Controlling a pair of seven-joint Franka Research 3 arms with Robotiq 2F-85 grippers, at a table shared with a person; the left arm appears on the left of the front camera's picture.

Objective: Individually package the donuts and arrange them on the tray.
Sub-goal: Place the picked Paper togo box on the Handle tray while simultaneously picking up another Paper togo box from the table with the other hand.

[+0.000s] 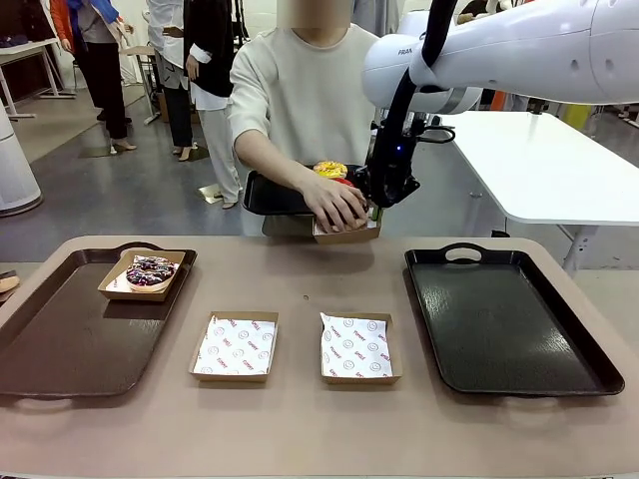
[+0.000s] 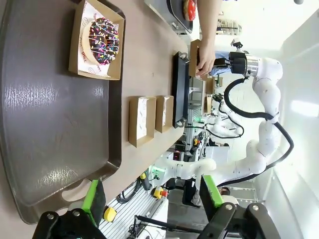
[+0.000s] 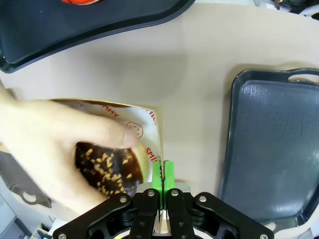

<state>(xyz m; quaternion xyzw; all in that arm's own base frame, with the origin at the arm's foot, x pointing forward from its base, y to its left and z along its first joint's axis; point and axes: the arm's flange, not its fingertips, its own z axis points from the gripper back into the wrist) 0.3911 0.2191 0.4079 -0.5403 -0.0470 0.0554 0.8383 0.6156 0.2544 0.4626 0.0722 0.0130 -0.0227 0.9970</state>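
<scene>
Right jaws: clenched, green pads [image 3: 168,172] pressed together on the rim of a cardboard box [image 1: 346,234] at the far edge of the surface [image 1: 300,429].
Chocolate donut [image 3: 107,167]: in that box, just beside the right jaws, in the wrist view to their left. Pale crumbs on top.
Person's hand [image 1: 334,203]: lies over the chocolate donut, fingers reaching to the box's paper liner, close beside the right jaws.
Far tray [image 1: 270,195]: beyond the right jaws, on the person's side. It carries the yellow donut [image 1: 330,170] and the red donut [image 3: 79,1].
Right tray [image 1: 509,319]: on the surface, in the wrist view to the right of the right jaws, apart from the box.
Left jaws: released, pads [image 2: 93,199] wide apart, nothing between them. They hover over the handle end of the left tray [image 1: 70,329].
Sprinkled donut [image 1: 151,271]: in its own box on the left tray's far corner, well ahead of the left jaws.
Two lined boxes [image 1: 235,347]: side by side on the surface between the trays, well apart from both jaws.
</scene>
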